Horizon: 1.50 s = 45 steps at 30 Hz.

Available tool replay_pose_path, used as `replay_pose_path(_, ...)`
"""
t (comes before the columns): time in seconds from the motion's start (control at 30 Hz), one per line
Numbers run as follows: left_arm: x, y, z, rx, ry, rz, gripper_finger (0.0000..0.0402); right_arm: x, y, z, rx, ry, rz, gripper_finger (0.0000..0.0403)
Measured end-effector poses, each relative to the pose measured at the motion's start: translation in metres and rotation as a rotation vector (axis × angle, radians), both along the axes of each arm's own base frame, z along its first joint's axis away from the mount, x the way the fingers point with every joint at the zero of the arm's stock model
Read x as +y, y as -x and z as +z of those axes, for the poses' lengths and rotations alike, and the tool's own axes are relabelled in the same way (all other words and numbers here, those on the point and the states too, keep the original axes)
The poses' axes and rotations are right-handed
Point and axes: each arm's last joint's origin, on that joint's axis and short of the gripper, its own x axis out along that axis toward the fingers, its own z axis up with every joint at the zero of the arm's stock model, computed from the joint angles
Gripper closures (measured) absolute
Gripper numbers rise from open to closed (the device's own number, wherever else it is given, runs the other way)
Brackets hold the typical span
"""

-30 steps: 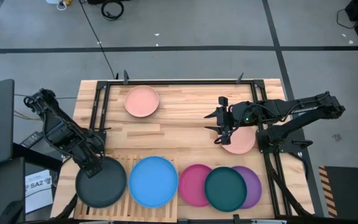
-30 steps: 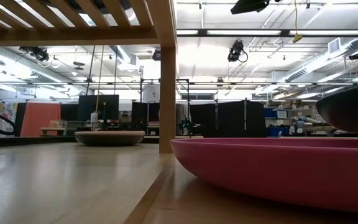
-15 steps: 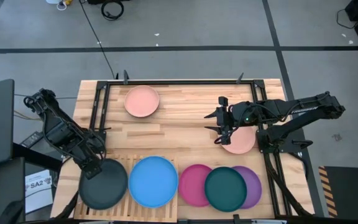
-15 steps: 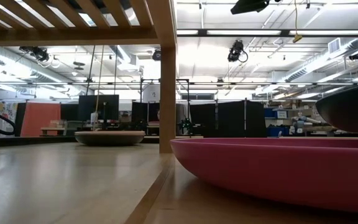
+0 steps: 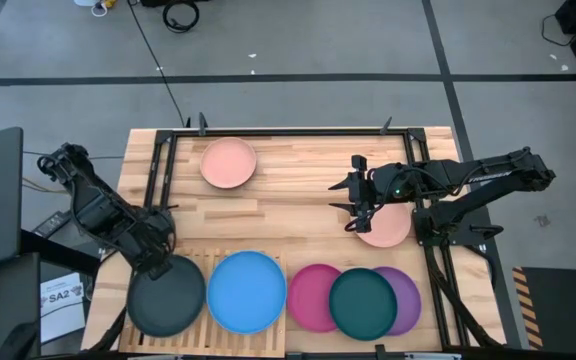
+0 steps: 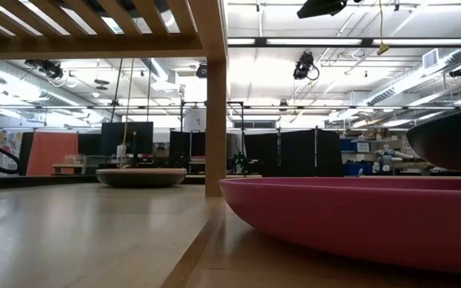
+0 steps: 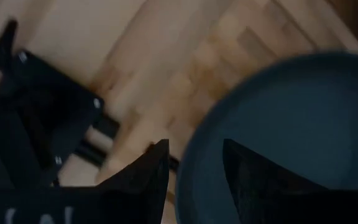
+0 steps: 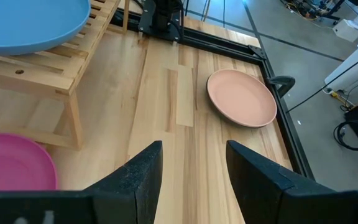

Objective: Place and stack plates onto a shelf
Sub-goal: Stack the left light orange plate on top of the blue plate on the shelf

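A black plate (image 5: 166,298) and a blue plate (image 5: 246,290) lie flat side by side on the slatted wooden shelf (image 5: 196,262) at the near left. My left gripper (image 5: 156,265) points down at the black plate's far-left rim (image 7: 188,165), open, one finger on each side of it. Magenta (image 5: 311,297), teal (image 5: 363,302) and purple (image 5: 405,300) plates overlap on the table at the near right. One salmon plate (image 5: 229,162) rests at the far side. Another salmon plate (image 5: 386,228) lies partly under my right gripper (image 5: 356,212), which hangs open above the table. My left gripper comes from above, one finger (image 7: 145,180) outside the black plate's far-left rim and one (image 7: 253,186) over its inside. Whether either finger touches the rim I cannot tell. The plate lies flat on the shelf.
A black metal frame (image 5: 288,131) runs around the tabletop. The shelf stands raised on legs (image 6: 214,120); the magenta plate (image 8: 11,165) sits on the table beside it. Bare wood lies between the far salmon plate (image 8: 241,98) and the shelf.
My left gripper has turned at the wrist while staying over the black plate's far-left rim. The black plate has shifted slightly toward the blue plate on the shelf.
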Motion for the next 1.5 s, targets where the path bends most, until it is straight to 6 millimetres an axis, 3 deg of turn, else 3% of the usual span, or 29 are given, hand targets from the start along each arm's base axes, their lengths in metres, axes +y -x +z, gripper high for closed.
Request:
replay_pose_path(0.23, 0.019, -0.014, 0.0, -0.032, -0.077, 0.004, 0.0244, 0.0, 0.0, 0.0, 0.0, 0.0, 0.0, 0.022)
replay_pose_path(0.7, 0.077, -0.039, 0.0, -0.046, -0.175, 0.027, 0.0244, 0.0, 0.0, 0.0, -0.005, 0.0, 0.0, 0.022)
replay_pose_path(1.03, 0.111, -0.055, 0.005, -0.174, -0.23, 0.047, 0.0244, -0.009, -0.006, 0.011, -0.124, -0.015, -0.041, 0.022)
replay_pose_path(1.23, 0.14, -0.059, 0.006, -0.207, -0.241, 0.105, 0.0244, -0.019, -0.007, 0.011, -0.128, -0.016, -0.079, 0.022)
replay_pose_path(1.5, 0.188, -0.063, -0.008, -0.103, -0.239, 0.203, 0.0244, -0.026, -0.009, 0.01, -0.12, -0.046, -0.051, 0.022)
